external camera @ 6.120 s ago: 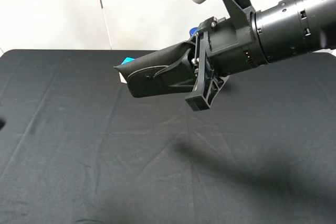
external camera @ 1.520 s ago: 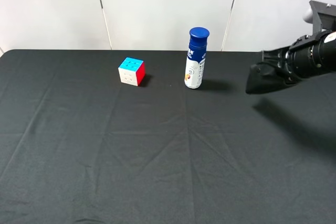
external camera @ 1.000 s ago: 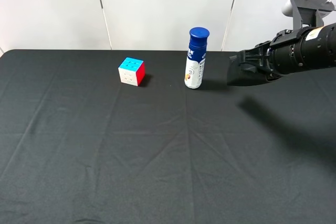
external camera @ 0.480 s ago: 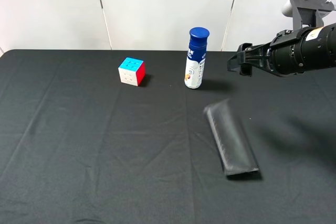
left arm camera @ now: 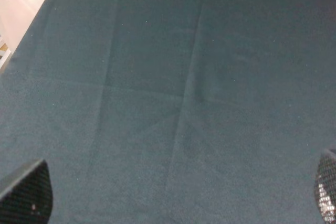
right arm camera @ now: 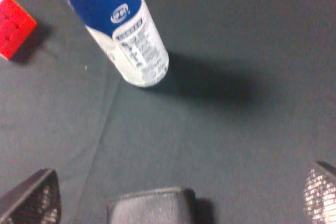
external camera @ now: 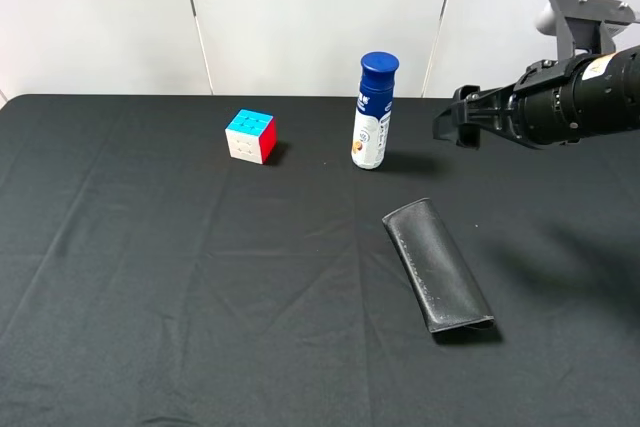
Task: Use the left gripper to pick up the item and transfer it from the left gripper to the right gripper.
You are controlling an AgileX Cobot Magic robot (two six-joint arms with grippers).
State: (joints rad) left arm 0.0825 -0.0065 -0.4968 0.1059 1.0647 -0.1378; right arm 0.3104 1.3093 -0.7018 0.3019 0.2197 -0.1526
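Observation:
The item, a long flat black pouch (external camera: 438, 265), lies flat on the black table right of centre, in front of the bottle. Its far end shows in the right wrist view (right arm camera: 149, 207). My right gripper (external camera: 453, 125) hovers above the table, right of the bottle and behind the pouch, open and empty. In the right wrist view (right arm camera: 176, 196) its fingertips stand wide apart. My left gripper (left arm camera: 176, 192) is open and empty over bare black cloth. It is out of the exterior high view.
A white bottle with a blue cap (external camera: 374, 112) stands at the back centre and also shows in the right wrist view (right arm camera: 123, 35). A coloured puzzle cube (external camera: 250, 136) sits to its left, its red face in the right wrist view (right arm camera: 13, 30). The table's edge (left arm camera: 21, 40) lies beside the left gripper.
My right gripper moved to the right holding the pouch, opened and let it go. The pouch dropped and now lies settled on the table. The right gripper stays in place, open.

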